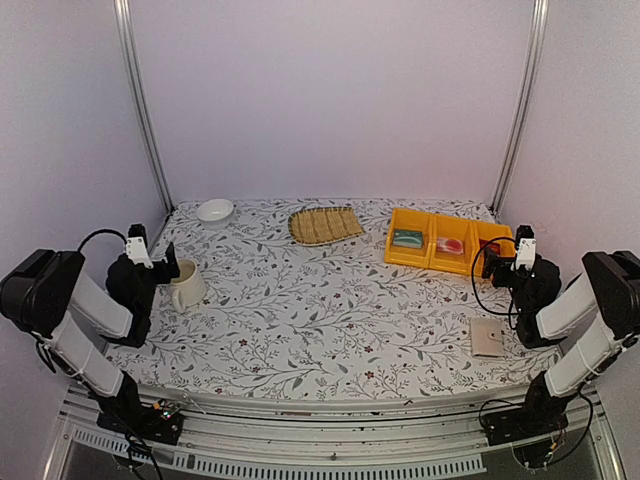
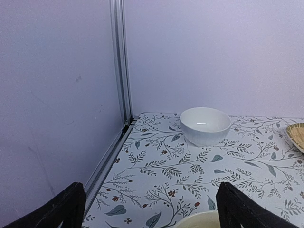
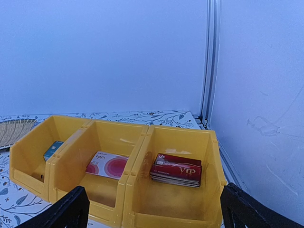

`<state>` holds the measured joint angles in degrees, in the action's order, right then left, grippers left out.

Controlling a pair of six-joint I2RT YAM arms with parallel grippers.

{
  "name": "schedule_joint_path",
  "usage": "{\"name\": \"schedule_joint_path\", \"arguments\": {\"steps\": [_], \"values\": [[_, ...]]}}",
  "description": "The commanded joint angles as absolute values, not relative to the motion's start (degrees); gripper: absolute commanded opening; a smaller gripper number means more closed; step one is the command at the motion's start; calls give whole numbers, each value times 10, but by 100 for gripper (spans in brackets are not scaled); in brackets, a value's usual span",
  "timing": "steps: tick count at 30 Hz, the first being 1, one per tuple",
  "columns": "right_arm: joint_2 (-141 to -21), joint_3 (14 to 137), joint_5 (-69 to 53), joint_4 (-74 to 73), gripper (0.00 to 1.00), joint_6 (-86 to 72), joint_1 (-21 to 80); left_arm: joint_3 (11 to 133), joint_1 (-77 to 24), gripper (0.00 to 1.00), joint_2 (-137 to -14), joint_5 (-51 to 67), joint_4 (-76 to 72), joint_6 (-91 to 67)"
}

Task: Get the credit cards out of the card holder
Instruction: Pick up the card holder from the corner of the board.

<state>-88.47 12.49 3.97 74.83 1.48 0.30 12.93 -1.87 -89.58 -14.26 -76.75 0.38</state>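
**Folded card holder lies by the right arm; both tools spread wide**

The card holder (image 1: 489, 337) lies flat and folded shut on the tabletop (image 1: 320, 320), near the right edge and just beside the right arm. The credit cards do not show; I judge they sit inside.

The holder looks thin and light. It is likely to slide on the printed surface and flop at its fold, so one tool should pin a cover while the other lifts the free edge. Which edge is the hinge is too small to tell. The cards should be stiff, slick and thin, best pinched by an exposed edge.

The right tool (image 3: 156, 213) has its fingers wide apart, holds nothing, and faces the yellow bins (image 1: 412, 262). The left tool (image 2: 147, 216) is likewise spread and holds nothing, by the mug (image 1: 187, 285).

Open room lies toward the tabletop's middle; the right wall crowds the holder.
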Motion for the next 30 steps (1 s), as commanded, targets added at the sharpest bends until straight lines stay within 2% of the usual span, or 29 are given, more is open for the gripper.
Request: {"name": "schedule_joint_path", "arguments": {"steps": [1, 5, 8, 11, 14, 20, 23, 26, 30], "values": [[-881, 137, 34, 742, 99, 12, 0, 135, -21, 98, -891, -148, -761, 2], [-846, 146, 26, 698, 99, 12, -6, 136, -23, 99, -887, -158, -763, 4], [-755, 192, 74, 551, 99, -8, -6, 175, -28, 98, -834, -180, -642, 0], [-658, 218, 36, 456, 99, -39, -6, 238, -28, 98, -780, -178, -509, 12], [-604, 307, 7, 228, 99, -74, -7, 271, -34, 98, -727, -186, -472, 43], [-629, 503, -20, -175, 99, -146, 1, 386, -56, 98, -636, -129, -345, 11], [-646, 574, 33, -340, 99, -166, 40, 465, -116, 98, -631, -109, -274, 22], [-662, 595, 52, -465, 99, -193, 54, 547, -192, 98, -652, -98, -200, 52], [-664, 541, 71, -533, 99, -249, 54, 633, -247, 98, -697, 6, -92, 21]]}}
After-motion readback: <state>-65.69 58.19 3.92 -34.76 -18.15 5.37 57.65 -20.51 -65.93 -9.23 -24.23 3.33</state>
